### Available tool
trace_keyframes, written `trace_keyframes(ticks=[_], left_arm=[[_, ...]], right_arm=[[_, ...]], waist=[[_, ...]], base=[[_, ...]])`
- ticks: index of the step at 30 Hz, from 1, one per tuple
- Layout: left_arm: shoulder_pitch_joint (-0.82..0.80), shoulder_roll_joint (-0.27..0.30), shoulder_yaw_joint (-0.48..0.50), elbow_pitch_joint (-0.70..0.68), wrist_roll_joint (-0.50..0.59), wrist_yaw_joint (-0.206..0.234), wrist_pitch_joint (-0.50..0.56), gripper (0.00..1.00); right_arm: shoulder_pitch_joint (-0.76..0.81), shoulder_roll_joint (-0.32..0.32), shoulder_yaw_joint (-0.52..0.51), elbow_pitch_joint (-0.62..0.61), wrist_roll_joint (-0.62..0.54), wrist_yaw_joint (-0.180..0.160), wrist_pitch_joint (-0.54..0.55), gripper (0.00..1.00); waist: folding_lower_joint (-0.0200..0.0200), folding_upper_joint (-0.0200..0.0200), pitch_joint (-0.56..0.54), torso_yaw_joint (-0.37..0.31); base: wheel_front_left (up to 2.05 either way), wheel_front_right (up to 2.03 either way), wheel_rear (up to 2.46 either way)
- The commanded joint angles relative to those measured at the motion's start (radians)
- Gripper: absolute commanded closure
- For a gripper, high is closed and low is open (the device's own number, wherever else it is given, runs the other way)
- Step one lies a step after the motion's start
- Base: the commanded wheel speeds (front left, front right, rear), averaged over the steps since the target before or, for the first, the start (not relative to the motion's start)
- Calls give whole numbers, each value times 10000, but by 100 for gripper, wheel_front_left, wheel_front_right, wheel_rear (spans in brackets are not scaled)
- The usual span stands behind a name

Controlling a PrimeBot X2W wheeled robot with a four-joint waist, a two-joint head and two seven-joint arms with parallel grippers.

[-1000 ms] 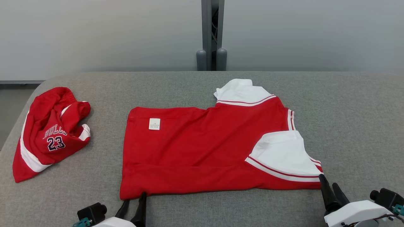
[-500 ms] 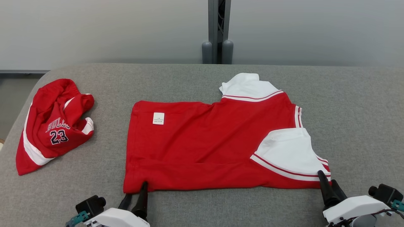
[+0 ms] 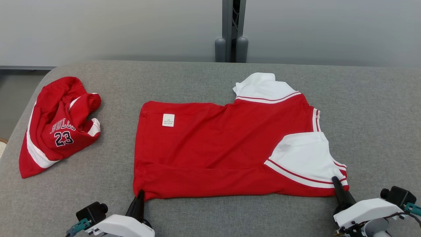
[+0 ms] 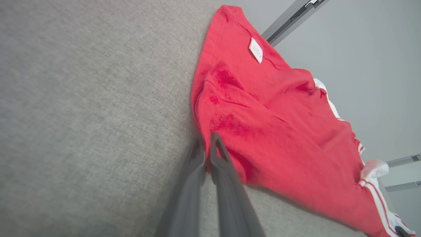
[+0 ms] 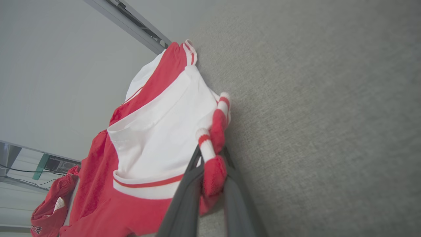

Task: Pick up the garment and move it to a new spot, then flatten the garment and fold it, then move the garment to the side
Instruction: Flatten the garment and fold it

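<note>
Garment (image 3: 210, 151) is now gripped at its 7 and 5 o'clock corners: left pincer (image 3: 140, 193) and right pincer (image 3: 335, 180) have just clamped it, likely for folding.

A crumpled red sportswear piece (image 3: 57, 126) with white side bands lies near the desk's left edge, bunched into a rough heap. Lettering and the number 23 face up on it. In the right wrist view it shows small, at the lower left. The desk (image 3: 197, 79) is covered in grey woven fabric, and its far left corner is rounded. Behind its far edge stands a plain pale wall (image 3: 98, 29), split by a grey upright post (image 3: 233, 19). 2 short grey cylinders (image 3: 220, 49) stand side by side at the post's foot. Past the left edge a strip of dull floor (image 3: 13, 89) shows.
</note>
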Motion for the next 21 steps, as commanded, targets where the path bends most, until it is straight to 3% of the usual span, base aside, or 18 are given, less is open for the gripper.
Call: trace_keyframes(ticks=[1, 7, 12, 21], left_arm=[[-149, 56, -16, -33, -47, -6, 0, 100], [-148, 50, -79, -141, -140, -6, -1, 100], [-50, 340, 369, -186, 1106, 83, -3, 100], [305, 195, 1090, 9, 2373, 91, -3, 100]], right_arm=[[-37, -43, 34, -25, 67, 0, -11, 100], [-36, -160, 198, -63, 289, 0, -11, 100], [54, -242, 93, -3, 412, 0, -12, 100], [259, -216, 229, 76, 574, -1, -14, 100]], waist=[[0, 0, 0, -4], [0, 0, -62, -32], [0, 0, -267, -63], [0, 0, -735, -115]], base=[[0, 0, 0], [0, 0, 0], [0, 0, 0], [0, 0, 0]])
